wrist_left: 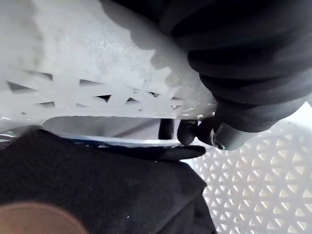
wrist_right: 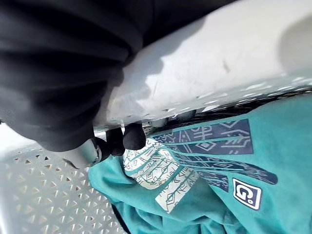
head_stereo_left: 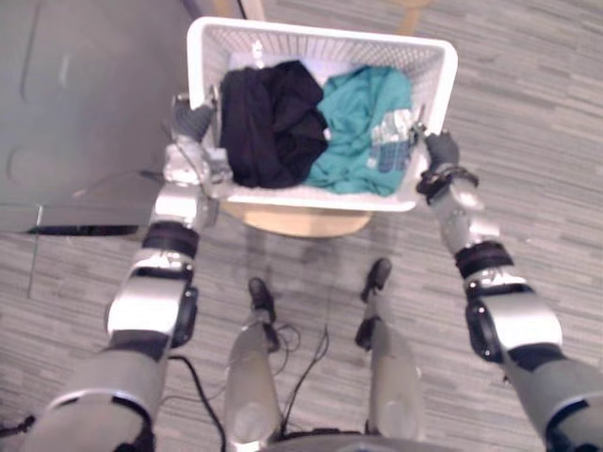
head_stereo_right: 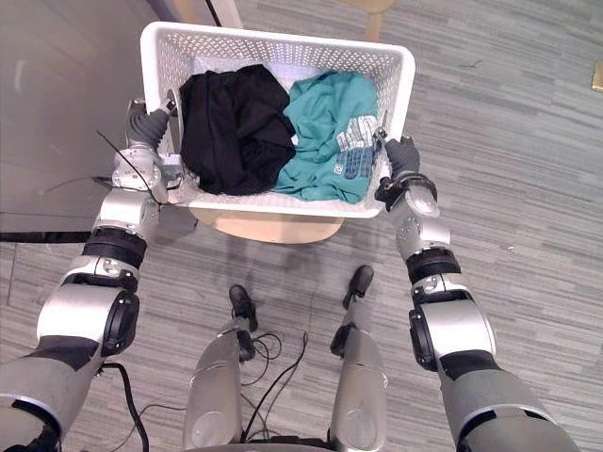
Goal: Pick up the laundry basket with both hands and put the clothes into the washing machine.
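Floor [head_stereo_left: 528, 141]: grey wood-look planks running under and around the whole work area.
Grey panel [head_stereo_left: 85, 104]: a large flat grey surface on the robot's left. It stands close beside the basket's left side, with the left forearm in the narrow space between.
Laundry basket [head_stereo_left: 311, 42]: white, rectangular, with perforated walls. It sits level in front of the robot with both hands at its short ends, and the clothes are inside it.
Wooden stool [head_stereo_left: 297, 223]: a round pale seat directly beneath the basket's near edge. Contact between the two cannot be determined.
Black garment [head_stereo_left: 268, 122]: bunched in the basket's left half, rising to about rim level.
Teal garment [head_stereo_left: 363, 118]: crumpled in the right half, touching the black one, with a printed patch facing the right wall.
Left hand [head_stereo_left: 193, 121]: at the left rim, with its dark fingertips [wrist_left: 187, 131] curled through the handle slot and gripping the basket.
Right hand [head_stereo_left: 440, 149]: at the right rim, with its fingertips [wrist_right: 132, 136] hooked under the rim, gripping likewise, just beside the teal cloth.
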Robot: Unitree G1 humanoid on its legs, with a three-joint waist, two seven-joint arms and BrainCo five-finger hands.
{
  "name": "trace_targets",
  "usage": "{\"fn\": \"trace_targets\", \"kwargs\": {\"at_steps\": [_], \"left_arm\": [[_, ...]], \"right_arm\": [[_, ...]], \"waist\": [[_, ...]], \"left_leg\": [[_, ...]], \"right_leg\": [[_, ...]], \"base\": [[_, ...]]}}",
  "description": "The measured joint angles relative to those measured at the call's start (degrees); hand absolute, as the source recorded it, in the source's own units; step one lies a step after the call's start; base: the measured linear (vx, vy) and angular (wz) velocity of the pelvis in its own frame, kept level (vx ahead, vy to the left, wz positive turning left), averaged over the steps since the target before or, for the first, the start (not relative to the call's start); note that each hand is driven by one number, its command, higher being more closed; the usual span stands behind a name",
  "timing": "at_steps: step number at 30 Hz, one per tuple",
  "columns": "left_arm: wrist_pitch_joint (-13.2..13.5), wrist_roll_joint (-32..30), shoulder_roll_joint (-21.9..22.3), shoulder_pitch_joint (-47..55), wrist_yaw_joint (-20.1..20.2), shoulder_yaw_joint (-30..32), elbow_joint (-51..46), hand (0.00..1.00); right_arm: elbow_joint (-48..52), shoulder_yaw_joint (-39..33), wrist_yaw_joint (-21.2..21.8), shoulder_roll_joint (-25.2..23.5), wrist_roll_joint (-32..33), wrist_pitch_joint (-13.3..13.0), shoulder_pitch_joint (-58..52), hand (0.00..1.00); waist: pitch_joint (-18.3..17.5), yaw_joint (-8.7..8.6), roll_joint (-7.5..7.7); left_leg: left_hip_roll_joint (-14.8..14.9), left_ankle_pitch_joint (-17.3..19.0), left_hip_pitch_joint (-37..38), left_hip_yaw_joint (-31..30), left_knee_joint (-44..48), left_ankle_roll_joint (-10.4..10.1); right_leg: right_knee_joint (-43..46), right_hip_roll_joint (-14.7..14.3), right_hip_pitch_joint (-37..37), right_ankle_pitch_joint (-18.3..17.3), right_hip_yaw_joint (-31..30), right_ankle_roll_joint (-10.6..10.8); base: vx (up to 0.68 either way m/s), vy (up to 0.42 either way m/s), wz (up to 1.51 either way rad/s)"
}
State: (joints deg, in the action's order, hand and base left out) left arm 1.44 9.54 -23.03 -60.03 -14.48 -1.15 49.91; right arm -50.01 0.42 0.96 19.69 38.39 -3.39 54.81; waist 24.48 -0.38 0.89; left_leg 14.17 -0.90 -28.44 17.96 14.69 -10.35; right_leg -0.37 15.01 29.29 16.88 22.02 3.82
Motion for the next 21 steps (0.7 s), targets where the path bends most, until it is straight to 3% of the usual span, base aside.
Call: {"fn": "trace_targets", "kwargs": {"at_steps": [4,7,17,18,21], "left_arm": [[-1.0,-0.3,0.1,-3.5,0.4,-1.0,0.1,1.0],[-1.1,-1.4,-0.8,-7.4,0.5,-1.0,0.1,1.0],[-1.2,-5.0,-0.7,-11.5,1.6,-1.0,-0.1,1.0],[-1.2,-5.2,-0.8,-11.6,1.6,-1.0,-0.1,1.0],[-1.6,-5.6,-0.9,-11.6,1.7,-0.6,-0.1,1.0]], "right_arm": [[2.0,-1.8,-0.1,0.1,1.1,-0.3,-0.9,1.0],[5.4,-2.9,0.0,0.1,1.8,-1.0,-0.9,1.0],[9.6,-4.2,0.4,0.1,4.5,-2.0,-3.0,1.0],[9.6,-4.2,0.4,0.0,4.6,-2.0,-3.0,0.0],[9.6,-4.3,0.5,-0.3,6.2,-2.0,-2.9,0.0]], "waist": [[0.2,1.32,0.08],[1.7,1.49,0.15],[1.9,2.74,0.11],[1.9,2.79,0.11],[1.9,2.8,0.11]], "left_leg": [[1.9,0.0,-1.8,1.2,2.0,0.0],[3.6,0.1,-4.2,1.7,4.2,0.1],[6.2,1.0,-8.5,2.5,8.1,1.3],[6.4,1.0,-8.6,2.5,8.2,1.3],[6.7,1.0,-8.8,2.5,8.3,1.3]], "right_leg": [[0.6,-0.3,1.0,0.0,0.1,0.0],[1.0,-1.0,2.1,0.0,0.8,0.0],[2.3,-1.9,5.0,-0.2,1.3,-0.1],[2.3,-2.0,5.0,-0.2,1.4,-0.1],[2.3,-2.3,5.1,-0.2,1.5,-0.1]], "base": [[-0.02,0.013,-0.01],[-0.07,0.007,0.02],[-0.06,0.015,-0.03],[-0.02,-0.002,-0.03],[0.0,0.0,0.0]]}}
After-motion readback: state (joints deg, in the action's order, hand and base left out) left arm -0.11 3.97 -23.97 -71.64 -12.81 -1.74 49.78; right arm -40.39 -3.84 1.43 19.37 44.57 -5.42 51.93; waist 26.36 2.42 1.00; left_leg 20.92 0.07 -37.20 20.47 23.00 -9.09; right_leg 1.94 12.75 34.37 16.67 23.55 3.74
